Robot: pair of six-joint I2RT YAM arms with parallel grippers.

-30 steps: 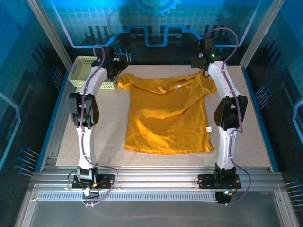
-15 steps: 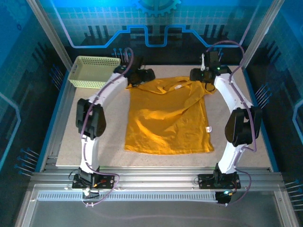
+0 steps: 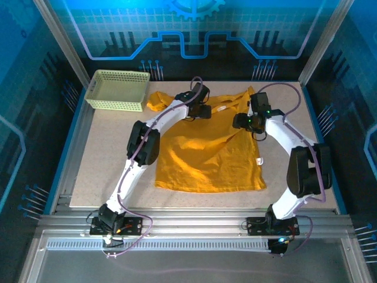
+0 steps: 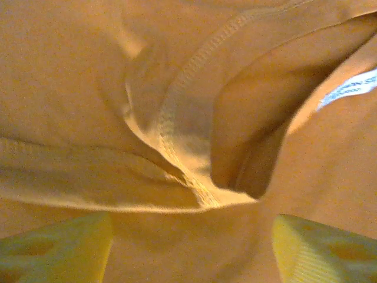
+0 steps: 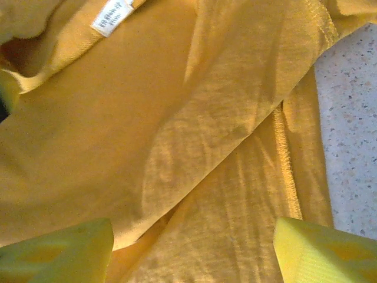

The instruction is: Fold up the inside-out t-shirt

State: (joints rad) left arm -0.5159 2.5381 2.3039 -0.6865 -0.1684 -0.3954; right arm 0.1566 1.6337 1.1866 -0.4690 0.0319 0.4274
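Speckled table (image 3: 100, 159), mustard t-shirt (image 3: 206, 159) lying rumpled at centre, mesh basket (image 3: 115, 105) far-left corner

White label (image 5: 112, 16) at the t-shirt (image 5: 177, 147) collar is carrying two lines of dark print; the letters are coming out too small and blurred to read. Nothing legible is showing.

Blue-lit enclosure; back wall (image 3: 188, 23) has blue circuit-style graphic w/ gear. Speckled beige tabletop (image 3: 100, 171), silver alu rails (image 3: 194, 227) at near edge, slanted metal posts (image 3: 59, 41) at back corners.
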